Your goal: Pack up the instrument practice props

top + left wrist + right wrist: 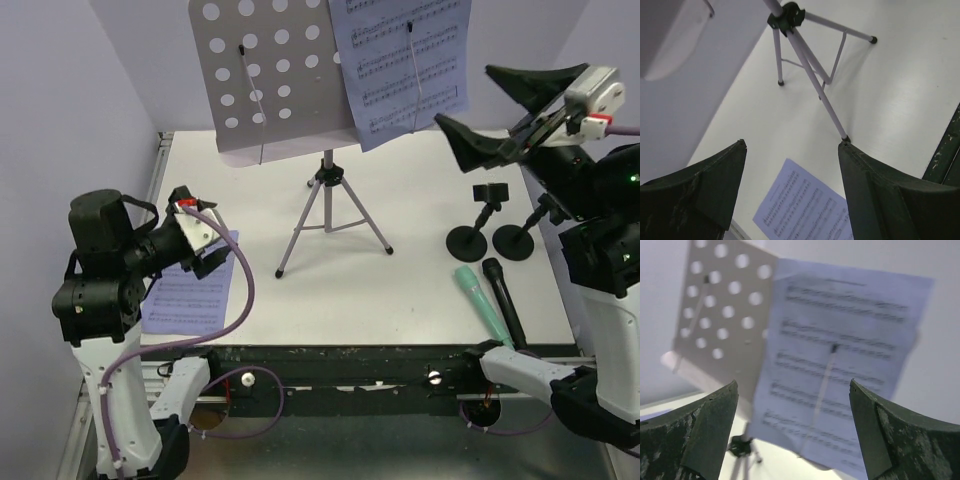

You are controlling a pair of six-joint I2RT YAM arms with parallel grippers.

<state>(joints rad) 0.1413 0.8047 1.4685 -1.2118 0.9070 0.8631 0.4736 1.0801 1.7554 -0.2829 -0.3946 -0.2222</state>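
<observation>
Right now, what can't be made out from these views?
Music rack: top cut off by the upper edge, top view.
Clipped sheet: blurred, right wrist view; notes unreadable.
Sheet on the table: partly hidden by the left arm, top view.
Right-hand mic holder: clip hidden behind the right arm, top view.

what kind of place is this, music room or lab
Probably a robot lab bench, not a music room: left arm and right arm bolted at a white table between plain panels, with staged props like a music rack and green microphone.
</observation>
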